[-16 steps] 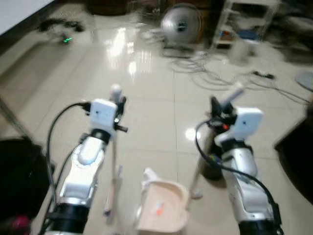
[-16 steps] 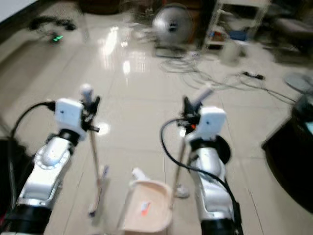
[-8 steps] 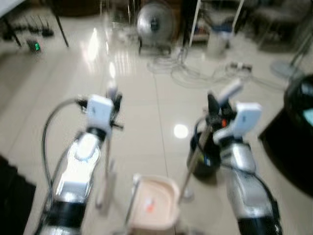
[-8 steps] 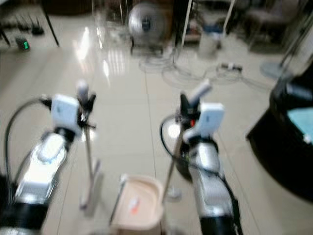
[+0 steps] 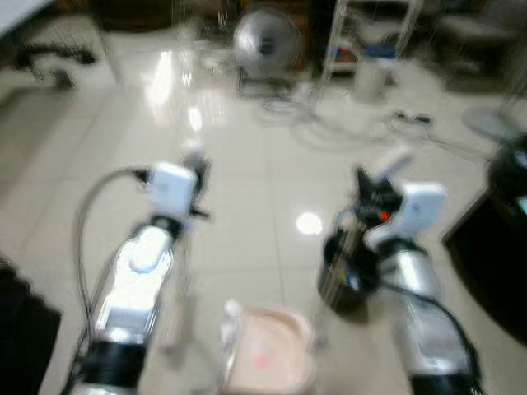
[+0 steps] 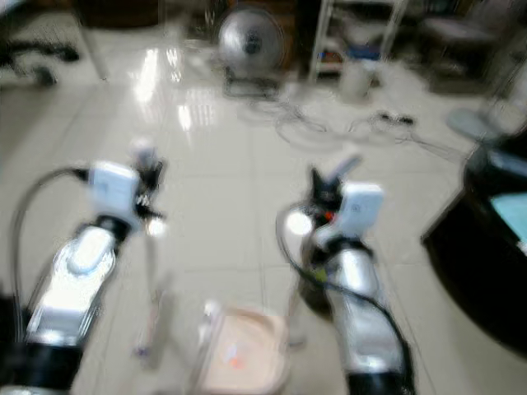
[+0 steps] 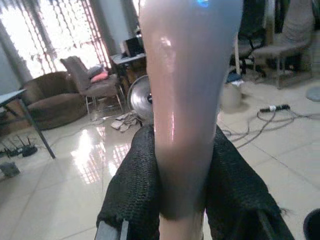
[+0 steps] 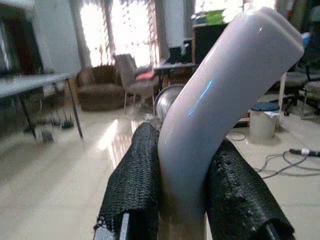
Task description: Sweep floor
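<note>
Both grips unchanged; dustpan (image 5: 268, 360) nearer.

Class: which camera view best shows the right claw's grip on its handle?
The right wrist view: both fingers clamp the pale handle sharply, close up. The eye views show the right claw small and blurred.

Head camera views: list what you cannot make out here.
- Broom head: motion blur smears it in the eye views.
- Orange speck in the dustpan: too blurred to identify.
- Left wrist view: broom handle hides the floor ahead.
- Right wrist view: dustpan handle blocks the fan.
</note>
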Controlling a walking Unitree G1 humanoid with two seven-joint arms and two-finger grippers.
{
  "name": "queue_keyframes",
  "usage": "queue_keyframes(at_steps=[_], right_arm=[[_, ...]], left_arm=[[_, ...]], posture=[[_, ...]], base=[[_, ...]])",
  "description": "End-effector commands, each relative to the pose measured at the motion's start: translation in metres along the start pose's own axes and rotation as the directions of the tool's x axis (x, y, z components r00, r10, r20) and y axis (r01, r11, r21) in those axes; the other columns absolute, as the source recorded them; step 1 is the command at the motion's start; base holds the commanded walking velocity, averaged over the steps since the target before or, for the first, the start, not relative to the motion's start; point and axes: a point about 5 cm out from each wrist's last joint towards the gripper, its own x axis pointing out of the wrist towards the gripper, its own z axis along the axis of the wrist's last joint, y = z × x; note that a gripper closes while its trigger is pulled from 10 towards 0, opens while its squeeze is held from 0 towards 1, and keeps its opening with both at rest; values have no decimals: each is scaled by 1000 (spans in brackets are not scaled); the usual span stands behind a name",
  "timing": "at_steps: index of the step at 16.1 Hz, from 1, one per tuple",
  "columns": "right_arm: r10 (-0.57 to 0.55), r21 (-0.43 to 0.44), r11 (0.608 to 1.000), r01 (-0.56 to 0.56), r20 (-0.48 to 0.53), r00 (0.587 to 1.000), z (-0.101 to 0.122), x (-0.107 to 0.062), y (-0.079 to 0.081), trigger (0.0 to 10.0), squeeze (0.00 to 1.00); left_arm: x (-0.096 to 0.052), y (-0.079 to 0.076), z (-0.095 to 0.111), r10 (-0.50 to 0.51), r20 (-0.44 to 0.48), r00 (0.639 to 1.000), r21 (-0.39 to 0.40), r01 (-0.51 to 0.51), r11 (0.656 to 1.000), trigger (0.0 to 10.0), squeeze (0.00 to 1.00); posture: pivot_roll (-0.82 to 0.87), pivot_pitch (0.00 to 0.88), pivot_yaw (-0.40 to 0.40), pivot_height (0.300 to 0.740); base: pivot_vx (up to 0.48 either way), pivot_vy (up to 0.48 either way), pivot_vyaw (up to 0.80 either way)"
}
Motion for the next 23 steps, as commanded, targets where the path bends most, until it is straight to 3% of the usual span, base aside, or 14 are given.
queue_keyframes(at_steps=[1, 6, 12, 15, 18, 21, 23], right_arm=[[35, -5, 999, -34, 44, 998, 9, 2, 10, 10000, 0], [7, 15, 1000, -8, 59, 998, 11, 1, 5, 10000, 0], [-7, 6, 1000, 6, 108, 994, 16, -1, 0, 10000, 0], [-36, -87, 995, 41, 58, 998, 7, -5, -11, 10000, 0], [-34, -123, 992, 41, 56, 998, 5, 2, -18, 10000, 0], [39, -215, 976, -33, 25, 999, -9, 9, -16, 10000, 0], [66, -253, 966, -57, 25, 998, -12, 14, -14, 10000, 0]], left_arm=[[-4, 10, 7, 24, 30, 999, 14, -24, 1000, 10000, 0], [-2, 4, 5, 5, 30, 1000, 0, -5, 1000, 10000, 0], [0, 9, 7, 5, 45, 999, 12, -5, 1000, 10000, 0], [-1, 11, -4, 48, 5, 999, 55, -48, 997, 10000, 0], [6, 11, -5, 50, 3, 999, 69, -50, 996, 10000, 0], [-1, 6, -15, -64, 5, 998, 52, 64, 997, 10000, 0], [1, 8, -17, -59, 10, 998, 35, 59, 998, 10000, 0]], posture=[[20, 65, -39, 740], [12, 51, -36, 740], [19, 79, -29, 740], [17, 86, -26, 740], [40, 113, -36, 740], [102, 148, -30, 740], [105, 183, -13, 740]], base=[[356, 0, 800], [354, 0, 0], [0, 0, 0], [0, 0, 0], [0, 0, 0], [0, 0, 0], [0, 0, 0]])
